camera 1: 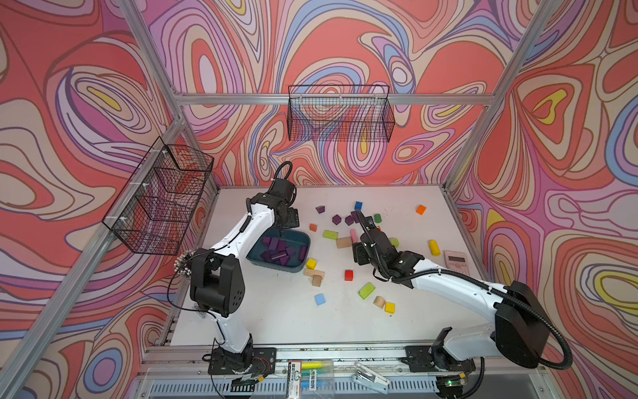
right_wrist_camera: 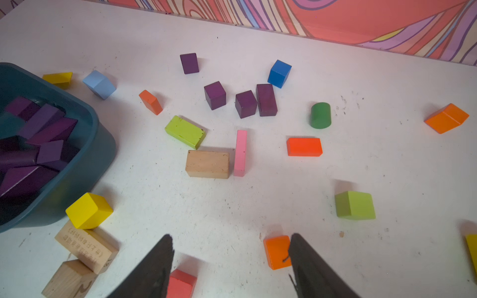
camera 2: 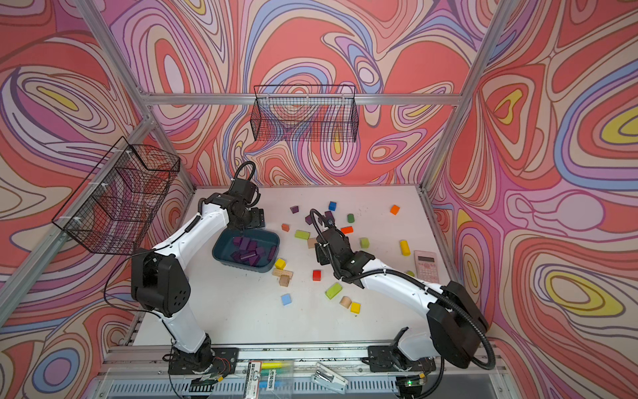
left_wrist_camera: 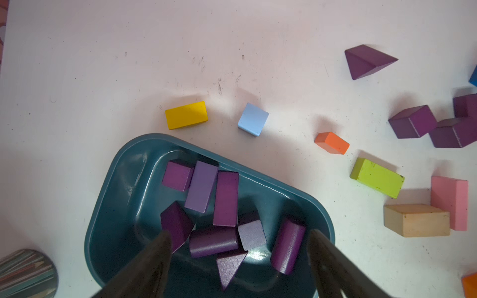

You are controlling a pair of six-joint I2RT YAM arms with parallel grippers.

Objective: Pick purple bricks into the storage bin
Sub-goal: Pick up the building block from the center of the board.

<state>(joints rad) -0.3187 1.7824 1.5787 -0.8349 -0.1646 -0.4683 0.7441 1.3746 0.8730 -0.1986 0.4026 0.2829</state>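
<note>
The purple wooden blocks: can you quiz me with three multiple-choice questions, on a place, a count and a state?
1. The dark teal plastic storage bin lies: A) beneath the left gripper; B) inside a wire basket; C) beside a calculator.
2. Dark-purple wooden bricks on the white table, outside the bin: A) one; B) four; C) nine.
3. The right gripper is: A) shut on a brick; B) open, empty; C) out of sight.
Answers: 1 A, its wrist view looks into the bin; 2 B, the right wrist view shows four; 3 B, fingers apart, nothing gripped.
</note>
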